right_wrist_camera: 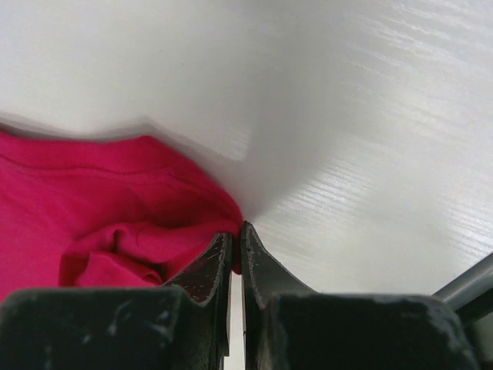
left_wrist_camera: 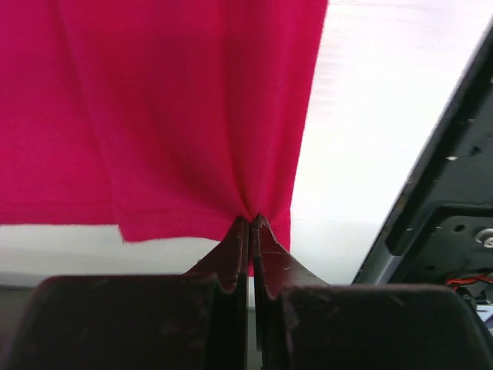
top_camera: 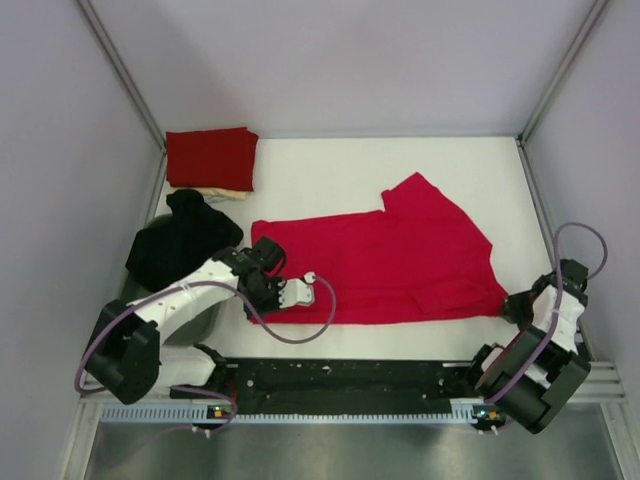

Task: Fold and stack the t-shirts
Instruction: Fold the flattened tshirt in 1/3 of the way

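A bright red t-shirt [top_camera: 390,262] lies spread flat across the middle of the white table [top_camera: 330,170], one sleeve pointing to the back. My left gripper [top_camera: 272,300] is shut on its near left corner; in the left wrist view the gripper [left_wrist_camera: 253,220] pinches the hem of the red cloth [left_wrist_camera: 177,116]. My right gripper [top_camera: 508,306] is shut on the shirt's near right corner; in the right wrist view the gripper [right_wrist_camera: 237,227] holds bunched red cloth [right_wrist_camera: 92,208]. A folded red shirt [top_camera: 211,157] lies at the back left on a cream shirt [top_camera: 228,192].
A black cloth pile [top_camera: 185,245] lies at the left beside my left arm. A black rail [top_camera: 350,375] runs along the table's near edge and shows in the left wrist view [left_wrist_camera: 439,193]. Grey walls close in the left, right and back.
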Robot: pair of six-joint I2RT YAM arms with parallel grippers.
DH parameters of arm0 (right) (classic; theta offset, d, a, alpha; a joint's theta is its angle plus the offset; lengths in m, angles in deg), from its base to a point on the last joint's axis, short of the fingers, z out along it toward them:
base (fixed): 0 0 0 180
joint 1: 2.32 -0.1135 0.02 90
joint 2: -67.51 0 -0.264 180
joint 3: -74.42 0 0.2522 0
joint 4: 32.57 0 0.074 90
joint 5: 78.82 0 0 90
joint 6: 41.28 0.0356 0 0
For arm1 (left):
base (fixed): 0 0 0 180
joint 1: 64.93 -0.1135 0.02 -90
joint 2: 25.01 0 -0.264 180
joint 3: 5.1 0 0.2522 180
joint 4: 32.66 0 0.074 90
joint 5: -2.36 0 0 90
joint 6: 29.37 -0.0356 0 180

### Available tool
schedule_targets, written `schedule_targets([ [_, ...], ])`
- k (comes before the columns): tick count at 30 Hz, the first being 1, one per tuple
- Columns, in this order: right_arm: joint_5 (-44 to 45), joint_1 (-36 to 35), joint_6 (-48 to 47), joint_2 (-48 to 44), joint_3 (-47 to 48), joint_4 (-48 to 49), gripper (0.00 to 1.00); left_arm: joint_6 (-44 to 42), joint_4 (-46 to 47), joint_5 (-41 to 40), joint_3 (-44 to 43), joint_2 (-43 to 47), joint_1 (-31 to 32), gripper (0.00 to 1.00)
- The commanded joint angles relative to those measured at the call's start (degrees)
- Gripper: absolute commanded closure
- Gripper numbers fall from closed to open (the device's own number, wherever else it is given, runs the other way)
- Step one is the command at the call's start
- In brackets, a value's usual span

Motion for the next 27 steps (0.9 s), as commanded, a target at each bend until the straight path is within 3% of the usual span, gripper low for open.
schedule_targets([
  [1,3.07,0.91,2.86,-3.57,-1.04,0.20,0.96,-0.20,-2.93,5.33,2.69,1.78,1.96,1.00],
  [2,4.04,0.91,2.69,-3.57,-0.61,-0.24,0.83,-0.20,-2.57,5.25,2.87,1.42,1.96,0.96],
  [3,5.35,0.91,2.69,-3.83,0.09,-0.85,0.57,-0.37,-2.48,5.08,2.96,1.16,2.05,0.82],
  [4,7.63,0.91,2.69,-3.92,1.32,-1.90,0.43,-0.63,-2.74,5.07,2.79,0.72,1.97,0.70],
  [5,9.30,0.91,2.69,-4.01,2.64,-2.61,0.34,-1.42,-3.62,5.33,2.27,0.46,2.05,0.56],
  [6,10.02,0.91,2.25,-3.92,5.09,-3.05,0.30,-2.12,-4.93,5.42,1.39,0.28,1.79,0.53],
  [7,10.46,0.91,1.90,-4.01,7.46,-3.41,0.30,-2.74,-5.73,5.16,0.16,0.28,1.35,0.35],
  [11,5.91,0.47,-2.66,-2.87,18.62,-3.32,0.30,-3.28,-6.61,5.59,-10.37,-1.65,-6.80,0.30],
  [14,2.03,-4.34,-8.37,-0.59,27.93,-2.36,0.30,-1.26,-5.56,6.05,-15.92,-7.52,-10.69,0.33],
  [18,-0.25,-18.05,-19.00,5.81,38.57,2.82,0.28,5.92,-0.57,2.36,-21.02,-14.04,-11.57,0.36],
  [21,-5.17,-24.47,-25.59,14.59,46.75,4.50,0.18,12.88,4.71,0.95,-28.21,-16.94,-14.72,0.34],
  [27,-7.12,-32.57,-32.37,36.03,62.83,4.41,0.21,16.95,5.44,-3.00,-41.67,-27.04,-19.39,0.32],
])
